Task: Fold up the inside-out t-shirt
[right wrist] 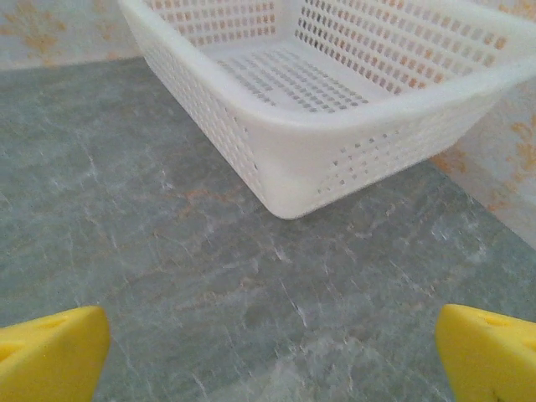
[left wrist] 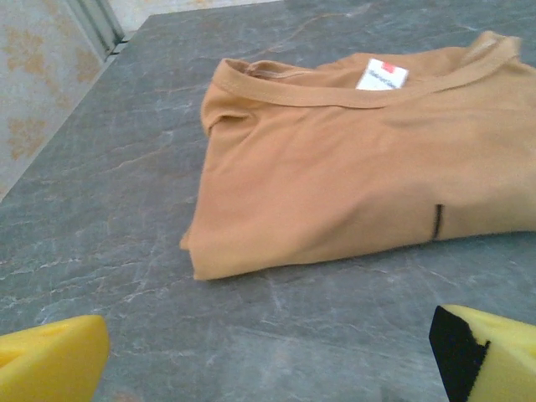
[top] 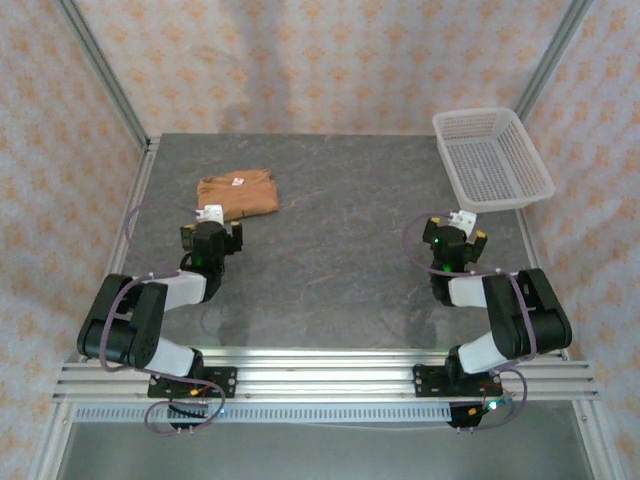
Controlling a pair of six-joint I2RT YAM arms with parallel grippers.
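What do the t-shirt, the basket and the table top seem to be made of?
T-shirt: soft matte knit cloth, probably cotton; it drapes and shows seams.
Basket: white, faintly glossy plastic, with moulded perforated walls.
Table top: grey veined surface, stone-like, perhaps printed laminate.

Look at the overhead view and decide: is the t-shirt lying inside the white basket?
No, the t-shirt lies folded on the table at the far left, while the basket stands apart at the far right.
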